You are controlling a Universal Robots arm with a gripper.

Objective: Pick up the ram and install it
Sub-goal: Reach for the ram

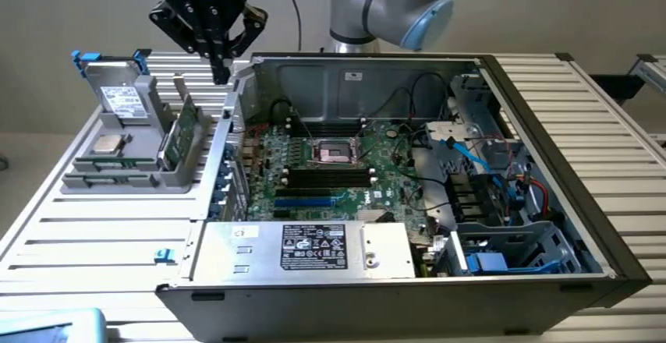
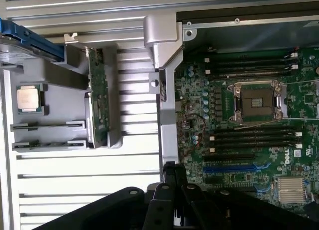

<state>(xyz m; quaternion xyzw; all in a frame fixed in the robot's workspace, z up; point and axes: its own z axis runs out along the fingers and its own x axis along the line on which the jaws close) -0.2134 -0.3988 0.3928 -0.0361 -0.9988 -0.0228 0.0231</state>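
1. The jaws are closed together with nothing held between them. In the exterior view the black fingertips (image 1: 221, 74) point straight down.
2. In that view they are held in the air over the side wall of the open computer case (image 1: 582, 226), on the side towards the exterior view's left, just beside the grey holder (image 1: 125, 173).
3. The ram (image 1: 184, 134) is stood on its long edge in a slot across the near end of the grey holder. It is below the fingertips, apart from them and untouched.
4. In the wrist view the ram (image 2: 97, 98) is seen from above as a narrow strip across the holder's lower left. A slatted gap separates the holder from the case wall (image 2: 167, 90), over which the fingertips (image 2: 174, 172) are seen.
5. A processor chip (image 1: 108, 142) is laid flat in a recess of the holder, and a drive with blue clips (image 1: 115, 78) is stood at the holder's far end.
6. The motherboard (image 1: 323, 164) is mounted flat in the case. Long black slots (image 2: 254, 137) run beside its processor socket (image 2: 256, 103), and a blue slot (image 2: 232, 167) lies beyond them.
7. A labelled power supply (image 1: 312, 249) is fitted at the near end of the case.
8. The holder and the case are both set on the slatted tabletop (image 1: 93, 226).
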